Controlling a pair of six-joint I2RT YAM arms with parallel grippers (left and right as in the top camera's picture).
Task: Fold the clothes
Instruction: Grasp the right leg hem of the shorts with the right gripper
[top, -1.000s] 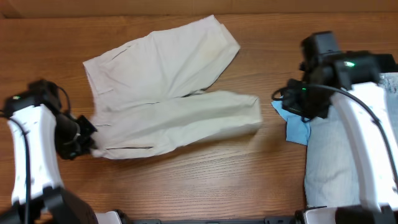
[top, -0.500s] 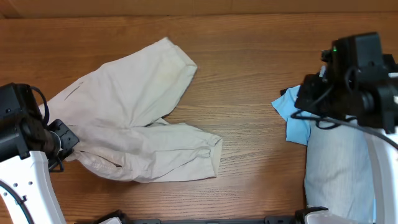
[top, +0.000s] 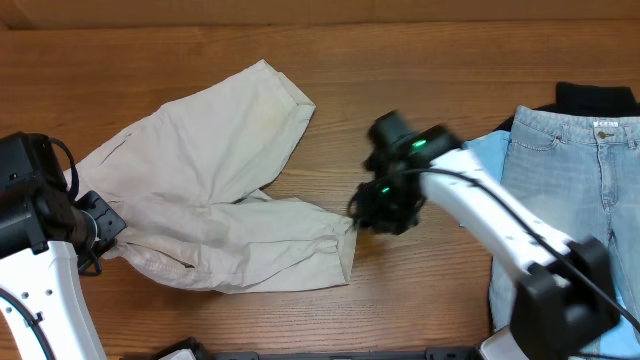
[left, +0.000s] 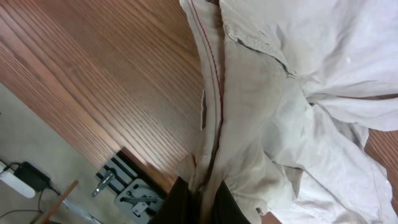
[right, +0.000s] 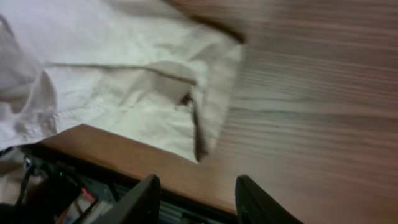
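Even bright light, right-wrist motion blur

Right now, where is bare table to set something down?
Bare wood: the far strip between the trousers and the jeans, and the near strip between the trousers' hem and the jeans. Crowded: the middle, where the right gripper hangs open, and the left, where the left gripper clamps the trousers.
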